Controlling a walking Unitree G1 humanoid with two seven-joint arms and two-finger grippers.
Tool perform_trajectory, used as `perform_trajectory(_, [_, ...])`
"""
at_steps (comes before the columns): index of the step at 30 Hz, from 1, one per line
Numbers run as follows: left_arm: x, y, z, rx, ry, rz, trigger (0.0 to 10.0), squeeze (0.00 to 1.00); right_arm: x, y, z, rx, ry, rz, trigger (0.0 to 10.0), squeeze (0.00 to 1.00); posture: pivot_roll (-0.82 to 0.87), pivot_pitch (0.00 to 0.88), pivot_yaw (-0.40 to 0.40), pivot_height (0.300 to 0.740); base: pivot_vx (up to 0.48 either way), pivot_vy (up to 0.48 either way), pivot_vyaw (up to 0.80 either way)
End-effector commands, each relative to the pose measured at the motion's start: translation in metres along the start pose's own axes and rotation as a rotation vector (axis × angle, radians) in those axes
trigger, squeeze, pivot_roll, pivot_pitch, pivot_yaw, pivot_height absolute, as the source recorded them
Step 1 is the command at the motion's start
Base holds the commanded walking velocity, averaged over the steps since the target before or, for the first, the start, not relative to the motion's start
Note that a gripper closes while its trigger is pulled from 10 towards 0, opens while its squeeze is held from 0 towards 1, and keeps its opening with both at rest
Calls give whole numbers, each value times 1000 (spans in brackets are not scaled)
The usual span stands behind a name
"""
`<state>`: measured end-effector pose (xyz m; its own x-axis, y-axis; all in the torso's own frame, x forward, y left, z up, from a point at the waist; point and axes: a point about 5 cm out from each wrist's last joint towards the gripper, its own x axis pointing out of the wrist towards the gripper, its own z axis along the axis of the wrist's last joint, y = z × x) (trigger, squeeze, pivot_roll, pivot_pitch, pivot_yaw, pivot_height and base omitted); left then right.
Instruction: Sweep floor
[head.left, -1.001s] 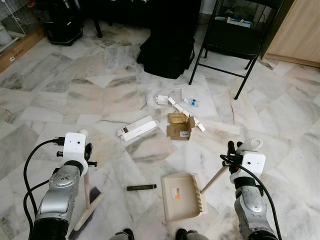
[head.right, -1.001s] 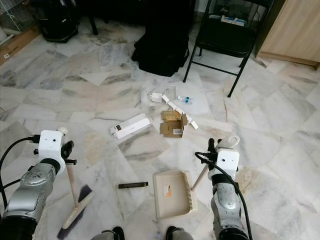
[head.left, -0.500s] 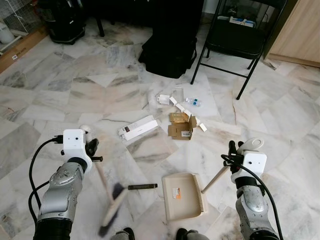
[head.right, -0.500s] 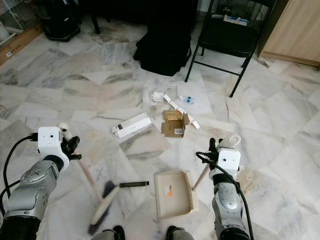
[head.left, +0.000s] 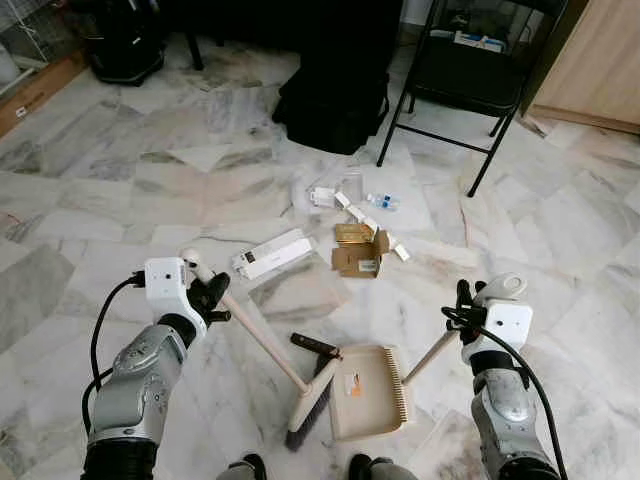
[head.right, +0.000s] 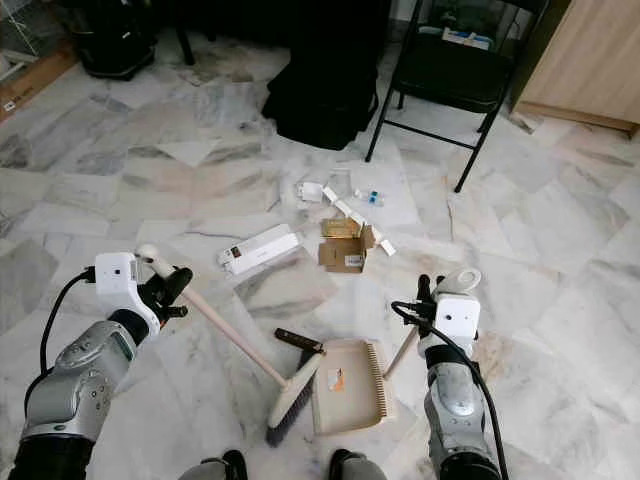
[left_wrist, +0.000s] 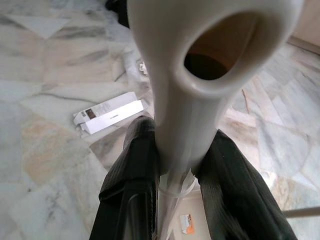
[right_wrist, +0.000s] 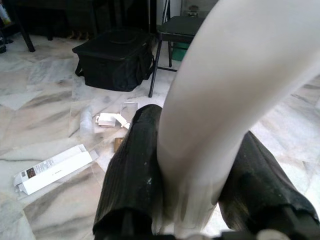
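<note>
Left tool clenches the broom; right tool clenches the dustpan, bristles touching its left edge.

To the right of the black bag, the folding chair loses its back to the picture's top edge.

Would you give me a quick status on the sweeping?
Left gripper shut on broom. Right gripper shut on dustpan. Black stick at pan's mouth.
</note>
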<state>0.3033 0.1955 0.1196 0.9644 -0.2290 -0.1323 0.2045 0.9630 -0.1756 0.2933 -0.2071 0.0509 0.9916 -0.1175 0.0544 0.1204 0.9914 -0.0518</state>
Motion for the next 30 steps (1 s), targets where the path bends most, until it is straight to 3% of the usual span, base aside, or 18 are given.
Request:
perform_trajectory(1, [-4,0,-1,41,32,-33,10000,0,-3,-2,-6,-23,36,8,10000,0,-8,217,-17,740,0,0,0])
perform_trajectory(3, [-5,4,1,108,52,-35,10000,0,-3,-1,-6,-24,37,10,10000,0,-8,217,-17,740,0,0,0])
perform_trajectory(5, [-5,13,5,281,94,-20,10000,0,-2,-1,-6,-24,41,13,10000,0,-6,215,-17,740,0,0,0])
perform_trajectory(6, [-5,13,5,281,94,-20,10000,0,-2,-1,-6,-24,41,13,10000,0,-6,215,-17,740,0,0,0])
perform_trajectory(7, [-5,20,9,362,122,3,10000,0,-2,-1,-7,-24,43,13,10000,0,-3,213,-17,740,0,0,0])
perform_trajectory(8, [-5,20,9,362,122,3,10000,0,-2,-1,-7,-24,43,13,10000,0,-3,213,-17,740,0,0,0])
perform_trajectory(11, [-4,43,22,581,179,145,10000,0,-2,0,-7,-23,46,13,10000,0,3,211,-14,740,0,0,0])
perform_trajectory(12, [-4,43,22,581,179,145,10000,0,-2,0,-7,-23,46,13,10000,0,3,211,-14,740,0,0,0])
perform_trajectory(18, [1,39,30,771,212,176,10000,0,-1,2,-6,-21,44,17,10000,0,-1,210,-15,740,0,0,0])
perform_trajectory(20, [4,35,32,761,181,185,10000,0,-1,2,-6,-21,44,17,10000,0,-1,210,-15,740,0,0,0])
perform_trajectory(22, [8,29,32,683,120,173,10000,0,-1,2,-6,-21,44,16,10000,0,-2,208,-12,740,0,0,0])
perform_trajectory(26, [11,7,33,424,-31,93,10000,0,-1,2,-6,-21,43,13,10000,0,-3,210,-13,740,0,0,0])
perform_trajectory(30, [12,0,31,291,-85,92,10000,0,-1,2,-6,-22,42,13,10000,0,-6,211,-14,740,0,0,0])
